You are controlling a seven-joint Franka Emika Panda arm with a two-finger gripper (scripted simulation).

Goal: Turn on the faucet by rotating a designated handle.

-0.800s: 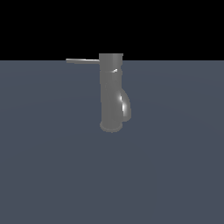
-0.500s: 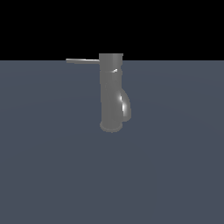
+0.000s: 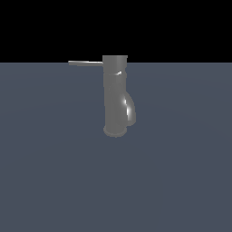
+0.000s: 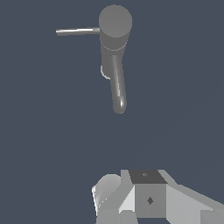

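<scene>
The faucet point(image 3: 115, 97) is a dark grey glossy upright cylinder with a flared round base and a curved spout bulge point(image 3: 130, 110) on the exterior view's right. The handle point(image 3: 86, 63), a thin grey rod, sticks out level from its top toward the exterior view's left. The wrist view looks down on the faucet's round top point(image 4: 115, 22), the handle point(image 4: 76, 31) and the spout point(image 4: 118, 87). Only part of my white gripper point(image 4: 146, 199) shows at the edge of the wrist view, well apart from the faucet and touching nothing. My gripper is out of the exterior view.
A flat blue-grey floor point(image 3: 181, 172) spreads around the faucet, with a black background above it.
</scene>
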